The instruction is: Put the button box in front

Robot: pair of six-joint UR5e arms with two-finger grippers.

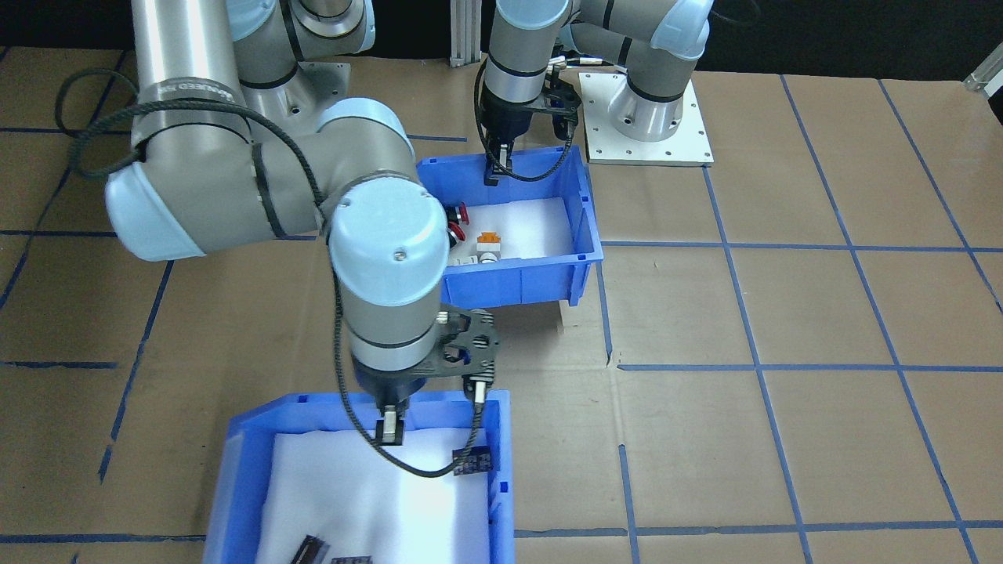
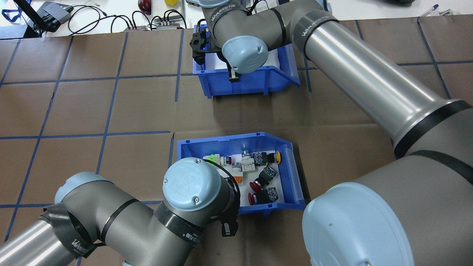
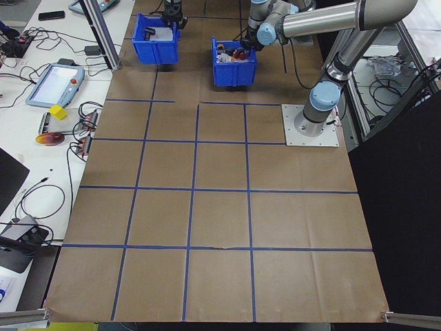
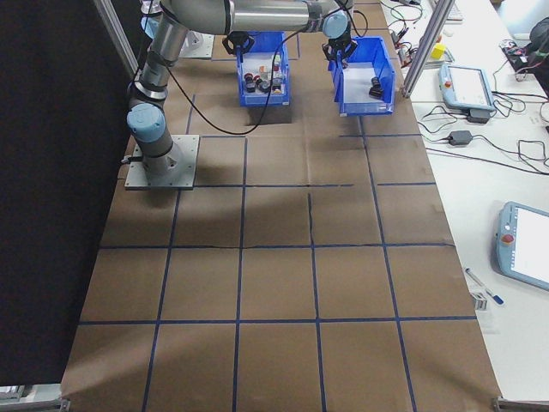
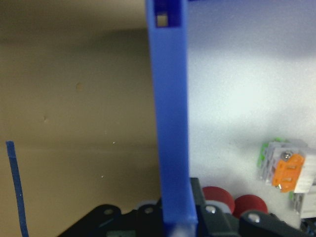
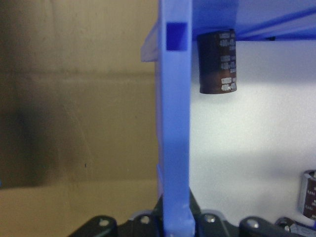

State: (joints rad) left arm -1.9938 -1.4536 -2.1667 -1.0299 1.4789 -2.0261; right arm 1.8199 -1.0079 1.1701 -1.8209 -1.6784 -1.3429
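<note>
Button box (image 2: 292, 173) wall pinched by left hand (image 2: 226, 229); right hand (image 1: 389, 429) pinches capacitor bin (image 1: 501, 470)

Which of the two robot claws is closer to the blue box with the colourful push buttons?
The left. The left gripper is clamped on the near wall of the button box, while the right gripper grips the wall of the other blue bin, farther up the table.
</note>
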